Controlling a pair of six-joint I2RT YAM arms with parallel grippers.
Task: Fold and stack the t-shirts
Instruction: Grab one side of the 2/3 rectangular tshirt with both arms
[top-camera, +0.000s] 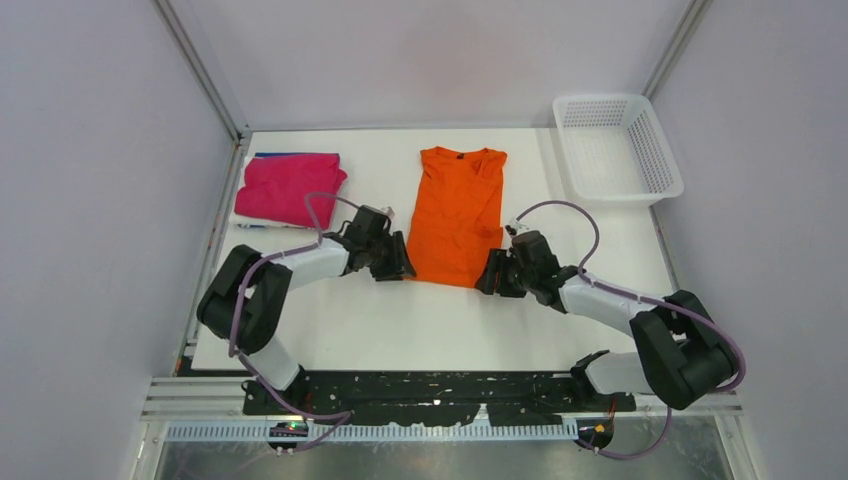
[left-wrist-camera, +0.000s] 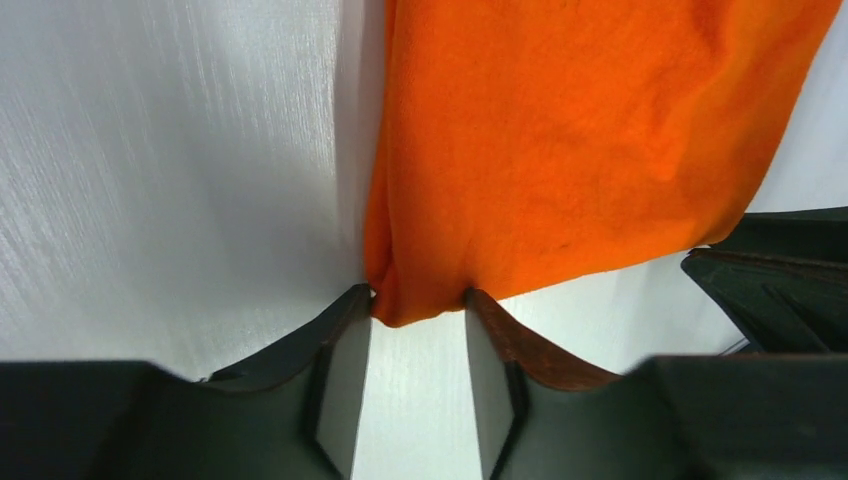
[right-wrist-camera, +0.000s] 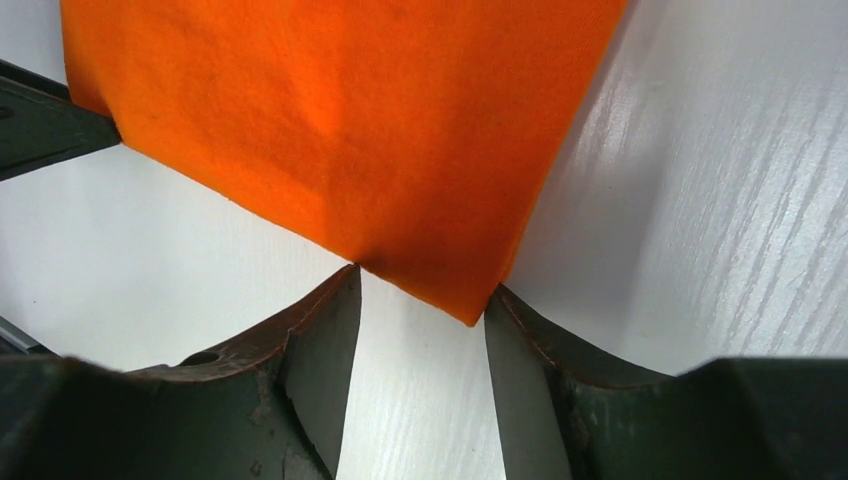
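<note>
An orange t-shirt lies flat in the middle of the table, folded lengthwise, collar at the far end. My left gripper sits at its near left corner and my right gripper at its near right corner. In the left wrist view the jaws stand partly apart, with the bunched corner of the orange cloth between the fingertips. In the right wrist view the gripper also stands partly apart, and the pointed corner of the orange cloth reaches in between its tips. A folded magenta-pink t-shirt lies at the far left on a blue one.
A white mesh basket stands at the far right corner. Grey walls close in the table on the left, right and far sides. The other arm's black finger shows at the edge of each wrist view.
</note>
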